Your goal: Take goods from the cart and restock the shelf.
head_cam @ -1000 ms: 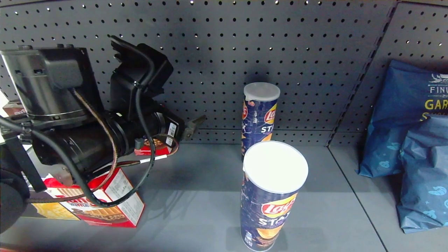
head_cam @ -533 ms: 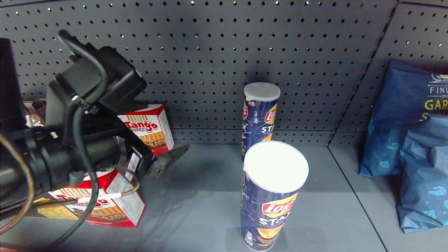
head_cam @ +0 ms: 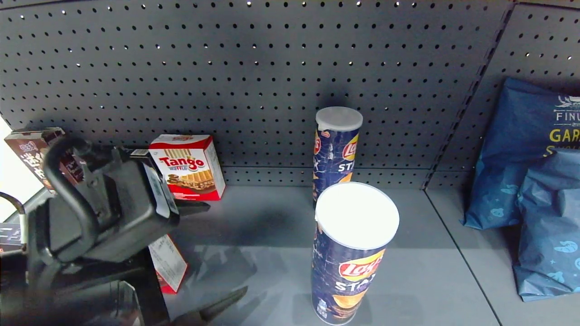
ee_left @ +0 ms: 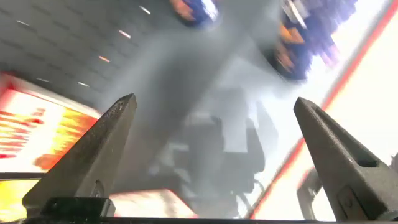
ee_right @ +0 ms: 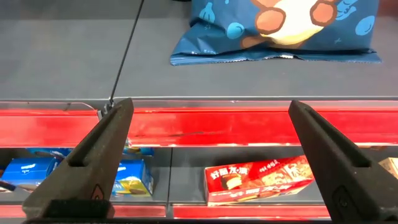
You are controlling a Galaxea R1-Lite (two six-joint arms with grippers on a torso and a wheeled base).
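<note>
A red and white wafer box [head_cam: 188, 166] stands upright at the back of the grey shelf [head_cam: 263, 235], against the pegboard. My left gripper [head_cam: 206, 256] is low at the front left, apart from that box, open and holding nothing; in the left wrist view its fingers [ee_left: 93, 168] spread wide over the blurred shelf floor. A second red wafer box [head_cam: 168, 262] lies flat at the front left, mostly hidden behind the left arm. My right gripper [ee_right: 211, 162] is open and empty, facing the red shelf edge strip [ee_right: 211, 124].
Two dark blue chip cans stand mid-shelf, one at the back [head_cam: 337, 151] and one in front [head_cam: 353, 253]. Blue snack bags [head_cam: 534, 181] fill the right bay. A brown box [head_cam: 34, 149] stands far left. A lower shelf holds small boxes [ee_right: 258, 177].
My left arm has pulled back from the pegboard toward the front left and downward, uncovering the wafer box, which stays standing at the back. The cans and bags have not moved.
</note>
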